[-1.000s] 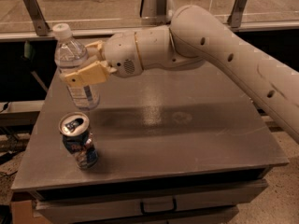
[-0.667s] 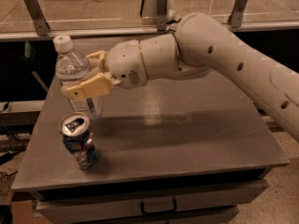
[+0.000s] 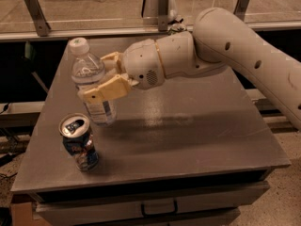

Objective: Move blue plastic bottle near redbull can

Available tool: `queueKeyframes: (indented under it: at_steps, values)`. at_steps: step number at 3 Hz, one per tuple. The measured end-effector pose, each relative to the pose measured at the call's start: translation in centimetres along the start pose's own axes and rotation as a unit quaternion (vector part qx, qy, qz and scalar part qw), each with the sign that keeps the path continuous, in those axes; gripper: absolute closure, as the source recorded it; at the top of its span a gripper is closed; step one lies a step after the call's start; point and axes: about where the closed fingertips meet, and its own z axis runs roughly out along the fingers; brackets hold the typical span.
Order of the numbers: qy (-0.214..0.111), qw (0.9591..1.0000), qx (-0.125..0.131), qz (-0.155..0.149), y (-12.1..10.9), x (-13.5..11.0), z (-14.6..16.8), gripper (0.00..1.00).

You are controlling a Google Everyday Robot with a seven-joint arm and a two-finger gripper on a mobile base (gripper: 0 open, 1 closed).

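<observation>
The tool (image 3: 93,77) grips the blue plastic bottle (image 3: 101,110), which stands almost straight up, cap on top and leaning a little left, just behind the redbull can (image 3: 79,143) on the surface (image 3: 188,140).

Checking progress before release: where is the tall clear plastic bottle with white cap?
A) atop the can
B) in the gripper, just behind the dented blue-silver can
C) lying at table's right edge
B: the gripper clasps the clear plastic bottle close behind the dented can.

gripper (image 3: 95,77) around bottle (image 3: 85,69), can (image 3: 79,141) just before it
</observation>
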Motion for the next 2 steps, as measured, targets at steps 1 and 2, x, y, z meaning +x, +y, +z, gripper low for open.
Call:
queueKeyframes:
  at_steps: [1,2]
  values:
    - [-0.003,0.9999,-0.011,0.01,0.0,0.9,-1.2,1.0]
    - [-0.012,0.9989,-0.039,0.025,0.8,2.2,-2.4,1.0]
